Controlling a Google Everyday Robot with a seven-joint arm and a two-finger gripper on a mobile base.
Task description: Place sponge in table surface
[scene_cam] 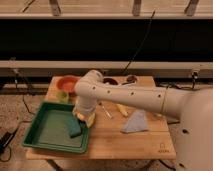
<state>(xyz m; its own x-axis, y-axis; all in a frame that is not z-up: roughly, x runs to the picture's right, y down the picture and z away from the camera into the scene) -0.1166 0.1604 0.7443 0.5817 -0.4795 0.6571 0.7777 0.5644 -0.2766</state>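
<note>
The teal-green sponge point(75, 129) lies in the green tray point(45, 132), near the tray's right side. The light wooden table surface point(130, 142) carries the tray on its left part and has a small dark logo point(162, 148) near the front right corner. My white arm reaches in from the right. Its gripper point(83, 116) hangs over the tray's right edge, just above and to the right of the sponge. The gripper's end is partly hidden by the wrist, and I cannot see whether it touches the sponge.
A red bowl point(67, 82) and a green cup point(62, 96) stand at the back left. Two dark bowls point(110, 81) stand at the back. A yellow object point(121, 109), a utensil point(106, 111) and a blue cloth point(136, 121) lie mid-table.
</note>
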